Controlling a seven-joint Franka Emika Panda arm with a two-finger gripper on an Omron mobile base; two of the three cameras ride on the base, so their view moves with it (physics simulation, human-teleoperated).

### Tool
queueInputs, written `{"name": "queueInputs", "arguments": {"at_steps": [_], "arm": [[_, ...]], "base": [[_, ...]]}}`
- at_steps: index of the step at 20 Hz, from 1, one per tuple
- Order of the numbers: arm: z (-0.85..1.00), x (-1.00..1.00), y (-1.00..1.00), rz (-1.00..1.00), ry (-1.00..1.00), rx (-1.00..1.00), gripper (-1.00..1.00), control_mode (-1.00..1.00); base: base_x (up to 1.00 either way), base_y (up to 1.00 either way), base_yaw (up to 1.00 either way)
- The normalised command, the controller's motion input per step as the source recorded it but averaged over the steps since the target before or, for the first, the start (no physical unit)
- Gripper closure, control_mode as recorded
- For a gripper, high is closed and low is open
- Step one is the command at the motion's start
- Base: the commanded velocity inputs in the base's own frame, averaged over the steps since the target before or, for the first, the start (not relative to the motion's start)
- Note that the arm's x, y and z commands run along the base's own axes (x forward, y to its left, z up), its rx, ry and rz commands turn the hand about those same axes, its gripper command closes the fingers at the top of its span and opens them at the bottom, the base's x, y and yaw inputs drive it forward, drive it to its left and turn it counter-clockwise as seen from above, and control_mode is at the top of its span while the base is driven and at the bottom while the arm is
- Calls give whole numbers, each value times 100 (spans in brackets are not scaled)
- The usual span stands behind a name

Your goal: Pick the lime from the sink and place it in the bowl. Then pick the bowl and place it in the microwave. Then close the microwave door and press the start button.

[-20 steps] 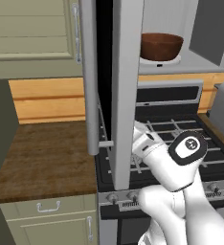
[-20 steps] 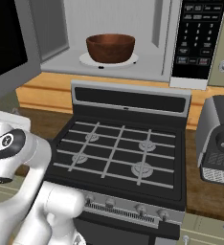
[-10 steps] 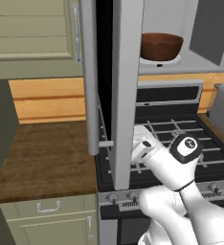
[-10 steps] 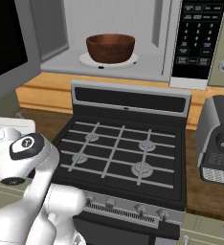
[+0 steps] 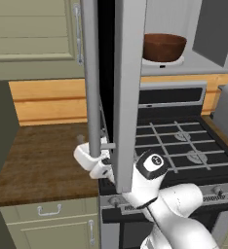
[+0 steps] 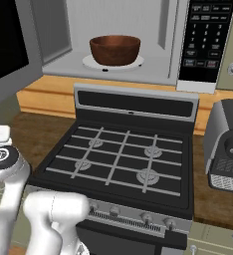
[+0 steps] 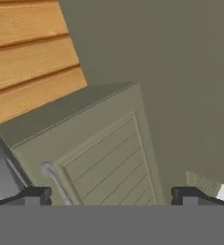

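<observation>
Inside the microwave (image 6: 123, 40), on its white turntable plate (image 6: 96, 62), sits the brown bowl (image 6: 115, 49), set well back in the cavity so the door can swing past it. Whether the lime lies in the bowl cannot be told, since the rim hides the inside from both base views. The bowl's place suggests that the carrying part of the job is done and that closing comes next.

The microwave door (image 5: 129, 87) stands wide open, swung out to the left so that the left base view sees it nearly edge-on, with its long steel bar handle (image 5: 91, 73) hanging down over the wooden worktop (image 5: 43, 160). The control panel (image 6: 203, 40) with its buttons is at the right of the cavity, untouched for now.

Low beside the door, the end effector (image 5: 92, 160) is near the bottom end of the handle, on the door's outer side. Its fingers stand wide apart with nothing between them, as the hand view shows: two dark tips far from each other, looking up at a green cabinet door (image 7: 104, 158) and the wood panelling behind. That position probably serves for pushing the door shut from outside rather than for gripping it. Whether it touches the handle already cannot be told.

Below the microwave is the gas range (image 6: 123, 159), and a coffee machine (image 6: 228, 144) stands to its right.
</observation>
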Motion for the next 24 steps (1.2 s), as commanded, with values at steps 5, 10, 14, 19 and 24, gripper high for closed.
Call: {"name": "queueInputs", "arguments": {"at_steps": [5, 10, 14, 19, 24], "arm": [[11, -66, 76, -33, -46, 29, -100, -100], [-3, -58, 34, -24, -51, 60, -100, -100], [50, 7, -7, -5, -23, 82, -100, -100], [62, 50, 6, -1, 7, 46, -100, -100], [12, 13, -21, 2, 7, 30, -100, -100]], "base": [[0, 0, 0], [0, 0, 0], [0, 0, 0], [0, 0, 0], [0, 0, 0]]}}
